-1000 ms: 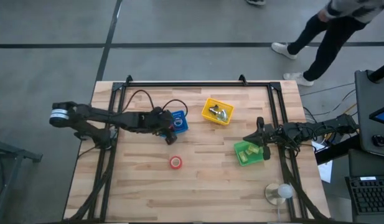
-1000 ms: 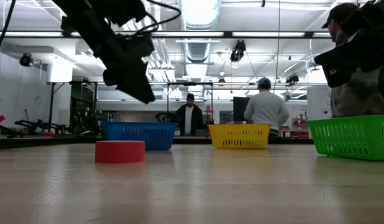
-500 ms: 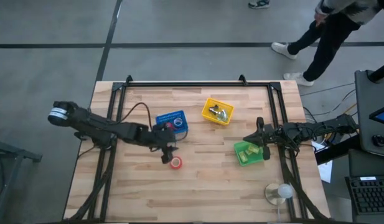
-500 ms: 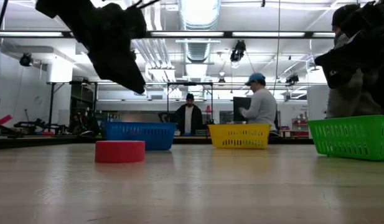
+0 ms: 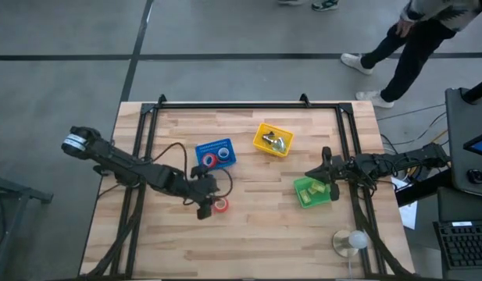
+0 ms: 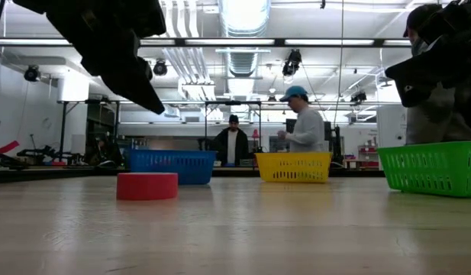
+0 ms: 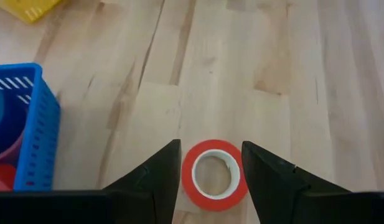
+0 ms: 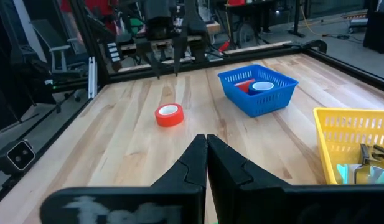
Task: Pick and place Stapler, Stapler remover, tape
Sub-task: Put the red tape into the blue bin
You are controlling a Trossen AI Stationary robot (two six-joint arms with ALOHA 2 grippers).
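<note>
- High view, from the left: the left arm reaches in across the wooden desk, and its left claw hangs just beside a red tape roll lying flat on the bare wood.
- In the left wrist view the fingers are spread apart with nothing in them, one on each side of that red tape roll; from here I cannot tell whether they touch it.
- Behind the roll sits the blue basket, holding two more tape rolls, one red, one blue.
- Further right stands the yellow basket with silvery metal pieces inside.
- Then comes the green basket, well apart from the red roll, with the right claw waiting at its edge.
- The right wrist view shows its fingers clenched together, empty.
- In the low view, people stand in the room beyond the desk; the red roll rests in front of the blue basket.
</note>
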